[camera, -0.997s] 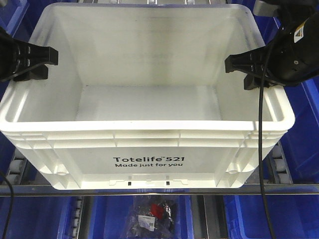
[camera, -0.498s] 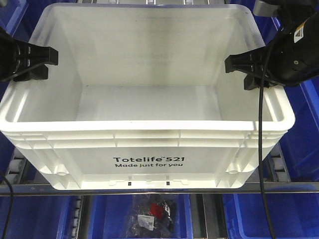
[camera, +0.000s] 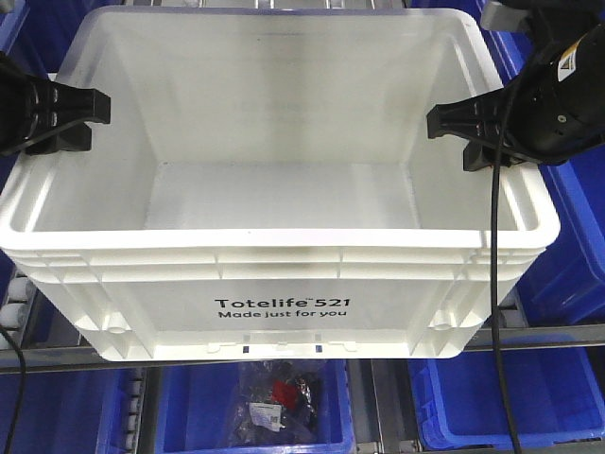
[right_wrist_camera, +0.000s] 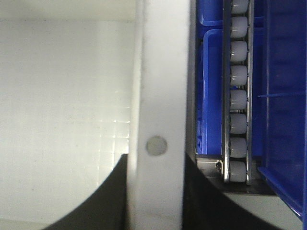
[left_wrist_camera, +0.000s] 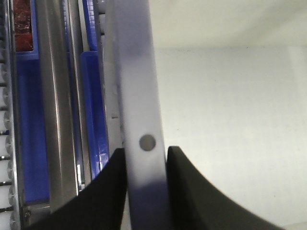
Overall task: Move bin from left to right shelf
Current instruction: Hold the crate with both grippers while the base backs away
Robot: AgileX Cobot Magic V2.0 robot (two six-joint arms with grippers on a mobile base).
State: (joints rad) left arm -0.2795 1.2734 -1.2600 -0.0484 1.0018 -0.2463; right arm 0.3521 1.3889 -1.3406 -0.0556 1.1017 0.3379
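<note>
Several blue bins crowd the bin, left gripper and right gripper clamped on its rims.

In the front view the left gripper is cut off by the left edge of the picture. The right gripper is cut off by the right edge, so the arms behind both do not show. The bin hides most of the shelf rail under it. It also hides the upper part of a clear bag lying in a blue bin below. What the bag contains is too small to tell.

In the left wrist view the dark fingers are blurred and cut off by the bottom edge. A reddish-brown thing in the top left corner is cut off too, and I cannot tell what it is.

In the right wrist view the fingers are cut off at the bottom, and the roller track is cut off by the top edge.
</note>
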